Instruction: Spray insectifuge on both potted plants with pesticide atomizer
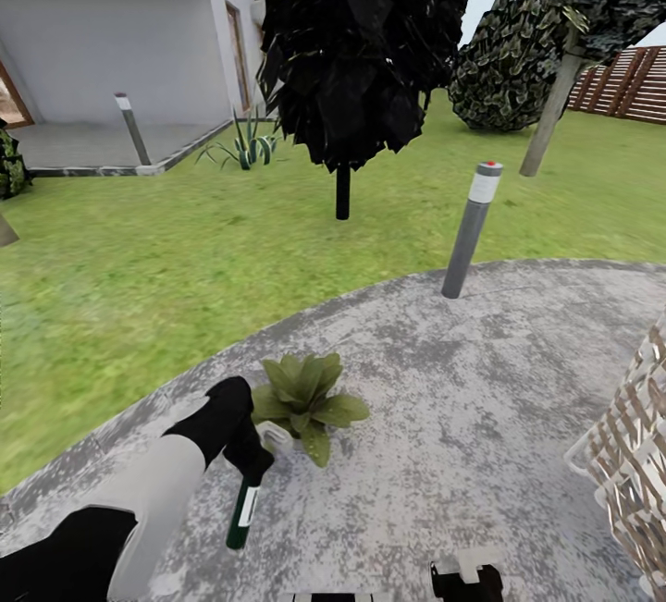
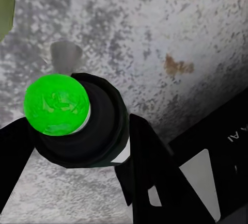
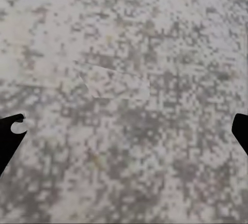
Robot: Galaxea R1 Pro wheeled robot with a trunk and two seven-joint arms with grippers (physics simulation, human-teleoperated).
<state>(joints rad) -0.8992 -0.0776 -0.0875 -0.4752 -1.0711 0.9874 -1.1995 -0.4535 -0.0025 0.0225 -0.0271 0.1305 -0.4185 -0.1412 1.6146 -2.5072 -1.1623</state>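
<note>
One slim dark green spray bottle (image 1: 243,511) hangs clamped in the left hand (image 1: 248,468), just beside a speckled-leaf potted plant (image 1: 303,400) on the grey stone patio (image 1: 481,399); right hand (image 3: 124,131) spread open, empty.

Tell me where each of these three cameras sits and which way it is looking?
Head view: on the robot's head, looking forward and down over patio and lawn; its left arm holds the atomizer beside a potted plant.
Left wrist view: near the left gripper, looking along its fingers at the gripped atomizer over stone.
Right wrist view: near the right gripper, facing bare stone between spread fingertips.
Shared: head and left wrist views both show the atomizer.
</note>
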